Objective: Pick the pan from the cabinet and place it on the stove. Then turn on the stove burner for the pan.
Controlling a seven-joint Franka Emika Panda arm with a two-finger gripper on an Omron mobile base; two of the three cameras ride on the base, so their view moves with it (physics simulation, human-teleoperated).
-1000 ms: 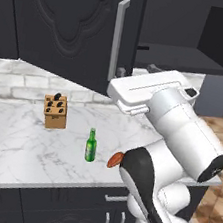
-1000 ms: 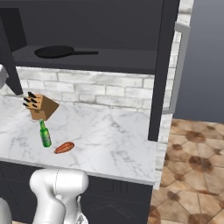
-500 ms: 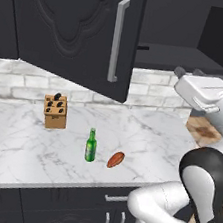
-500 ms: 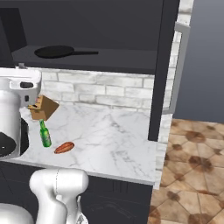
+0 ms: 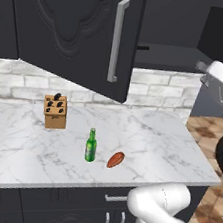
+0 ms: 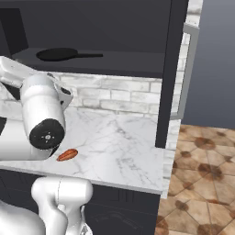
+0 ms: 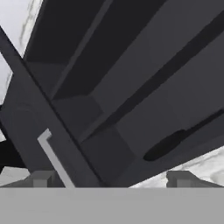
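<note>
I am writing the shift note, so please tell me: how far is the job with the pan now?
Done: the cabinet stands open. In hand: the open, empty claw faces the shelf where the pan lies untouched. Left: grasp the pan, carry it to the stove, turn on its burner.

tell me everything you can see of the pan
The pan is a flat, shallow, round, all-black frying pan that looks matte. Its long thin handle points right in the right base view. It lies upright on the lowest shelf of the open cabinet, above the marble counter. Nothing else touches it. In the hand view it shows as a dark oval on the shelf.
</note>
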